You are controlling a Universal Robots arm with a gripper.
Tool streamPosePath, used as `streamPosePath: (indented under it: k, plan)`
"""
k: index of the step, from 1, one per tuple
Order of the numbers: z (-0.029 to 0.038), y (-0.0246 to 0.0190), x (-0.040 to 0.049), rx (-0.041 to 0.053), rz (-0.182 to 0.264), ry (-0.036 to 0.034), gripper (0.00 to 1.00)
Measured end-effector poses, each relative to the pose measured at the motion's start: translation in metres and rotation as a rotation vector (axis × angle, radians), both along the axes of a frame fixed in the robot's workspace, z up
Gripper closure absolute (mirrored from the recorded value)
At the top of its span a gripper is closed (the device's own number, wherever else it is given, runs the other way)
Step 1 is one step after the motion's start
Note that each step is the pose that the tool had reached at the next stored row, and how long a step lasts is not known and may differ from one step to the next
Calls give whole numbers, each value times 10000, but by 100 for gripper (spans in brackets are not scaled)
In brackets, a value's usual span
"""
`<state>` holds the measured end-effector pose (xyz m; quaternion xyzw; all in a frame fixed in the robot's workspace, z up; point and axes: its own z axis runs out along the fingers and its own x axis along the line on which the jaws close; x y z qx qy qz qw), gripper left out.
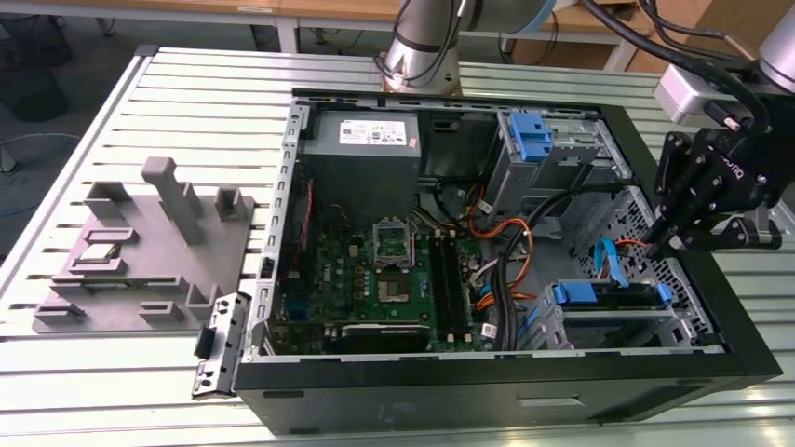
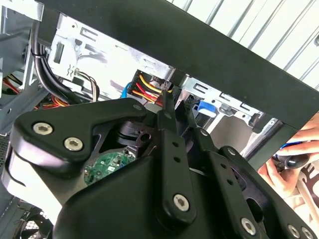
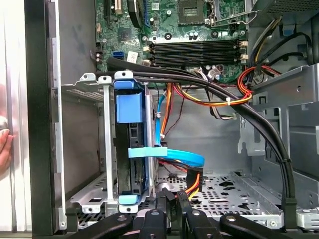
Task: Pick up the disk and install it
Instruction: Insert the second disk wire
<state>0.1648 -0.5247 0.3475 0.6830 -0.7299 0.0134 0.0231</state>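
1. The silver-metal disk with blue side rails (image 1: 605,296) sits upright in its bay, lower right of the exterior view.
2. The black gripper (image 1: 665,244) hovers just above it, fingers together, empty; installation looks essentially done.

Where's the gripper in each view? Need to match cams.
Exterior view: gripper above the black case frame, at the exterior view's right.
Second wrist view: gripper in the foreground, before the frame.
First wrist view: gripper in the foreground, facing the disk.
Shared landmark: black case frame.
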Motion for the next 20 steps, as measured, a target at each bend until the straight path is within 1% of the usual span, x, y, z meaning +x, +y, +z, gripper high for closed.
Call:
streamPosePath:
  k: [4,6,8,9,13,16,17,20]
  plan:
    - [-6,0,-17,-6,4,1,76]
    - [-9,-5,-40,-27,4,1,76]
    - [-13,-16,-56,-70,4,0,76]
    - [-17,-19,-56,-100,4,0,76]
    - [-28,-27,-58,-352,-5,8,76]
    - [-39,-37,-57,-498,-26,16,76]
    - [-44,-40,-57,-530,-30,18,76]
    - [-68,-49,-57,-576,-35,20,76]
